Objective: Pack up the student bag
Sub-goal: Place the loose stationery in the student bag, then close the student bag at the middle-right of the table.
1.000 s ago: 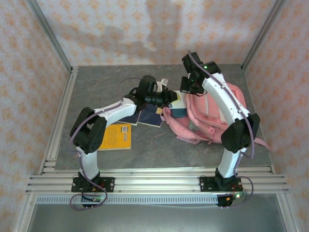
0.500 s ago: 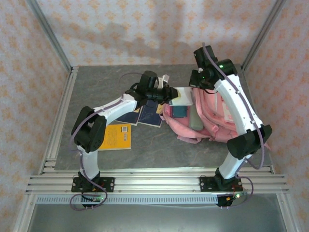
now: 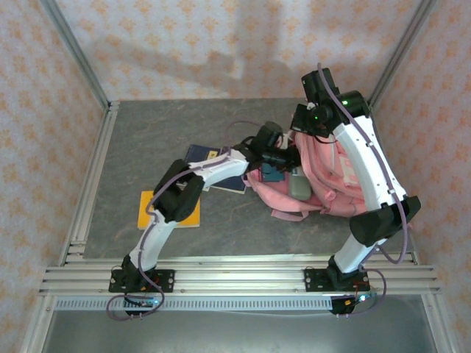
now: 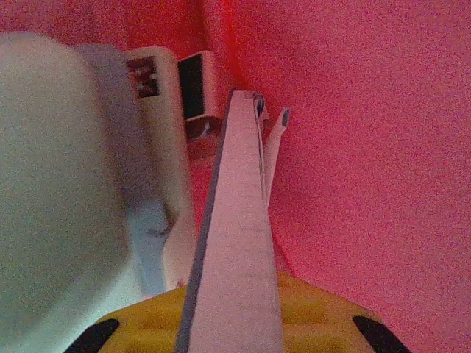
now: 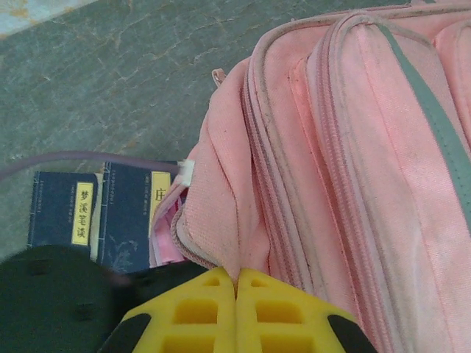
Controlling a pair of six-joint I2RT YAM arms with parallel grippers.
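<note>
Although a grey table (image 3: 147, 132) spreads beneath everything, the pink bag (image 3: 331, 184) is the biggest item on it and the anchor for all that follows. It lies flat with its open mouth facing the left arm.

At the bag's far top edge, the right claw (image 5: 237, 283) is clenched on a fold of the bag's fabric beside a zip, holding the mouth up. The left claw (image 3: 283, 157) reaches into that mouth, grasping a thin book (image 4: 235, 235) edge-on, with pink lining all around. Inside the bag, just beside the thin book, sits a pale rounded container (image 4: 66, 191).

Dark blue books (image 5: 125, 228) lie just outside the bag's mouth. A yellow book (image 3: 171, 209) lies well apart from the bag on the same side.

Risks, as I judge them:
- The pinched fold looks small, so it could slip free and let the mouth sag onto the left arm.
- The thin book could catch on the container and bend or twist in the grip.
- A harder pull on the fabric could drag the whole bag.
</note>
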